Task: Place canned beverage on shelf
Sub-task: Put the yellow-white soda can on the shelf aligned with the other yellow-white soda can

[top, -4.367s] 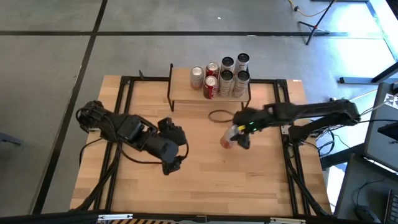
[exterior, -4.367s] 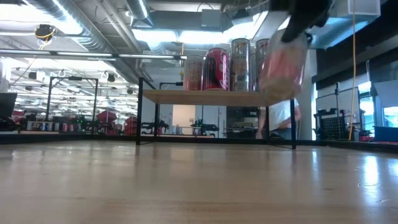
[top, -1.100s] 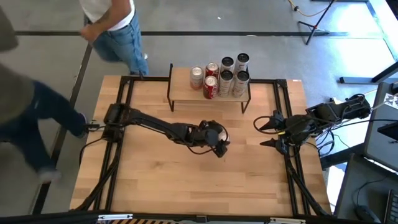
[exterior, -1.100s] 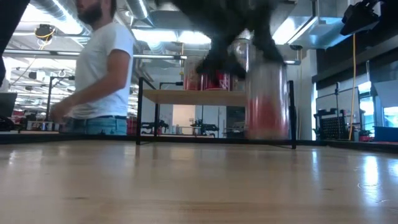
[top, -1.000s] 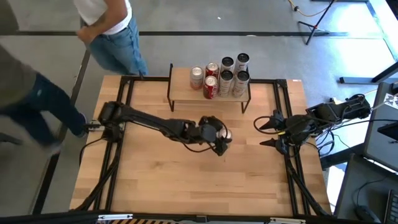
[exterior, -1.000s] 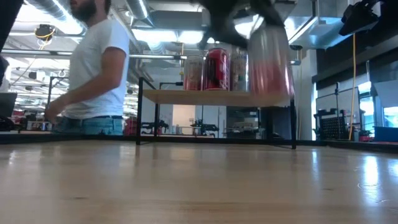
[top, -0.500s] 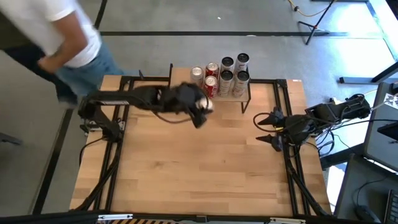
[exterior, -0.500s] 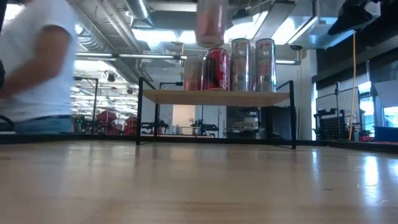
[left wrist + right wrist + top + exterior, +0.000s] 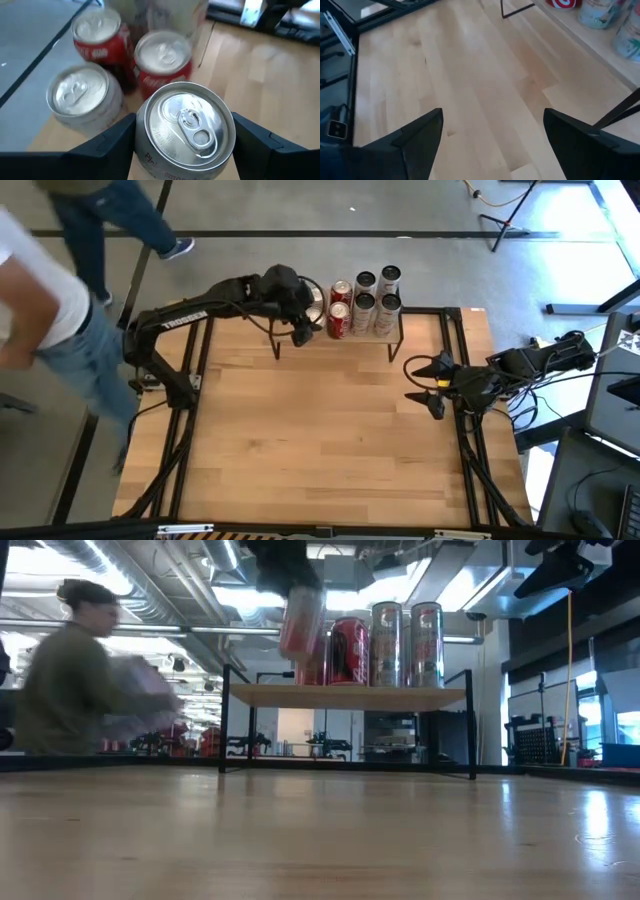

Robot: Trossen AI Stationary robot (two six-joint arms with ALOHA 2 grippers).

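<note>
My left gripper [image 9: 297, 318] holds a silver and pink beverage can [image 9: 300, 624] in the air over the left part of the shelf [image 9: 345, 695]. The can's top with its pull tab [image 9: 186, 126] fills the left wrist view. The shelf stands at the table's far edge on thin black legs. On it stand several cans: a silver one [image 9: 82, 95], two red ones [image 9: 162, 56] and taller ones [image 9: 377, 295] to the right. My right gripper [image 9: 425, 385] hovers open by the table's right edge, with only tabletop between its fingers [image 9: 422, 137]. My left gripper pinches the can's side wall just under the top rim [image 9: 145, 145] between its two fingers, one on either side. The fingers slant down at it from the table's left. The can hangs clear above the shelf board, tilted, with its top up.
The bare wooden tabletop [image 9: 320, 440] spreads in front of the shelf. The shelf's right half is packed with cans, and the held can hangs close to the silver one. People move past the table's left and far sides [image 9: 45, 310].
My left gripper has carried the can from over the table's middle upward and toward the far left, until it hangs above the shelf's left part. The can has risen above the shelf board and now tilts. The people beyond the table have walked on.
</note>
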